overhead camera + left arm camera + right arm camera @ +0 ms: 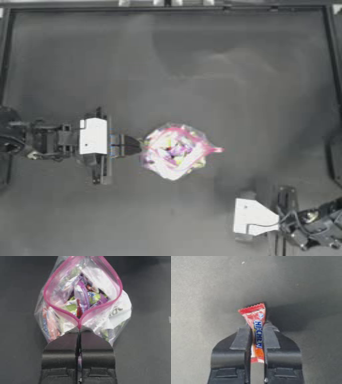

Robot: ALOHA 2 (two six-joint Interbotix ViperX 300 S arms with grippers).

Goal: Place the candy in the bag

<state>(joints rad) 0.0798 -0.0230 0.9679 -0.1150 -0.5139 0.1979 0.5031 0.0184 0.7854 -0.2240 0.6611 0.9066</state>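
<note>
Right wrist view: candy [256,328] pinched between right gripper [256,338] jaws, low right of table. Left gripper [79,333] clamped on bag [83,298] seal at centre, mouth gaping. Carry candy over mouth, let go only once it's inside the rim

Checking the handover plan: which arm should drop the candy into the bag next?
Right. The right gripper is shut on the candy; the left gripper pinches the bag at its open mouth.

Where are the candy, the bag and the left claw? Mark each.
candy [255,321], right wrist view, red wrapper above the claw.
bag [87,293], left wrist view, contents inside its open mouth.
left claw [79,331], left wrist view, tips pinching the seal.
</note>
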